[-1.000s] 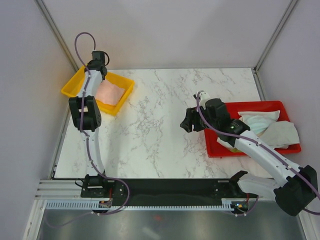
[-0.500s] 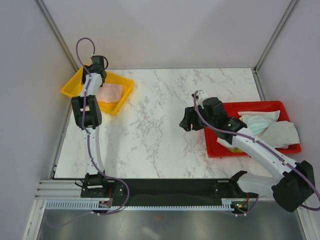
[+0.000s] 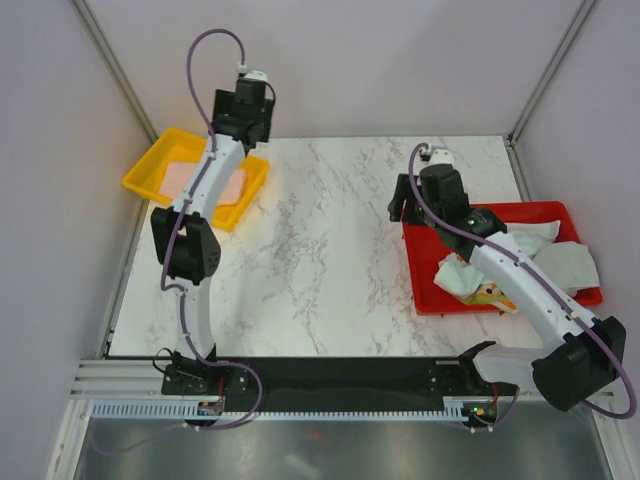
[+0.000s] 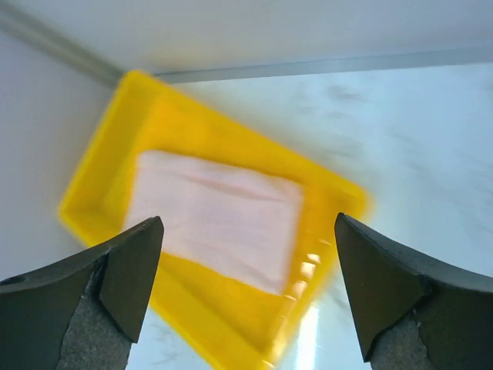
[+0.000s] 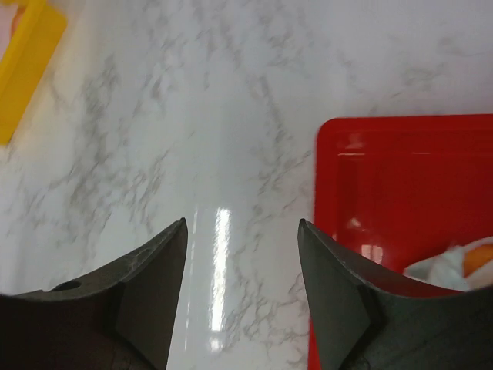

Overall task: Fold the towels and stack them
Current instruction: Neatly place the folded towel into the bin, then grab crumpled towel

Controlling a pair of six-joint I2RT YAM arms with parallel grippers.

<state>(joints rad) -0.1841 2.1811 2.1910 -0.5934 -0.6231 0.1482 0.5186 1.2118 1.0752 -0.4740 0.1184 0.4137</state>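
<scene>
White marble table [image 3: 330,250] holds a yellow tray [image 4: 192,327] at its far left, a folded pink towel [image 4: 216,220] flat inside. Above it hangs the left gripper [image 4: 248,262], fingers wide apart and empty. The right gripper [image 5: 243,254], parted and empty, hovers by the red tray [image 3: 430,290], where the other towels [image 3: 565,265] lie crumpled.

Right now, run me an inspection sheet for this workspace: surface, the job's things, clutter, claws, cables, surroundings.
Surface: white marbled table, some glare.
Job's things: folded pink towel flat in yellow tray; cream orange-print towel and pale towels heaped unfolded in red tray.
Clutter: nothing seen.
Claws: left claw open, empty, near yellow tray; right claw open, empty, at red tray's left edge.
Cables: purple cable looped along each arm, no snag seen.
Surroundings: plain pale walls, metal corner posts.
</scene>
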